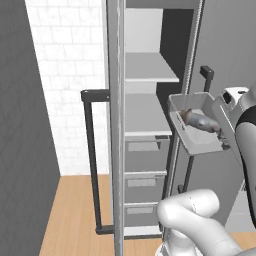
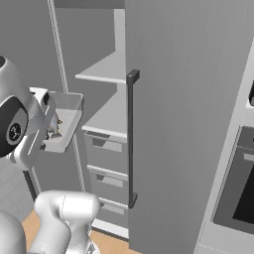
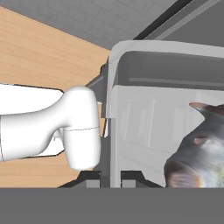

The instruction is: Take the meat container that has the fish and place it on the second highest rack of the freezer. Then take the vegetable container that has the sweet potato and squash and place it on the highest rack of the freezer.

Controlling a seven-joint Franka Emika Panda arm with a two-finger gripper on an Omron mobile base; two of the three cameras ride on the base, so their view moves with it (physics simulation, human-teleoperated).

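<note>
Left base view, centre right: the tray (image 1: 196, 127) is held about level beside the open freezer (image 1: 145, 115), fish (image 1: 200, 120) lying in it; right base view, left: the gripper (image 2: 43, 130) pinches its stiff rim; hand view: rim (image 3: 114, 109) clamped, a thin, slippery hold.

White tiled wall (image 1: 70, 75), wooden floor (image 1: 75, 215), oven (image 2: 238, 188) at right.

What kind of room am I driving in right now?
Most likely a rendered home kitchen: an open freezer with pale shelves above drawers, a white tiled wall, wood flooring, and an oven at the right.
</note>
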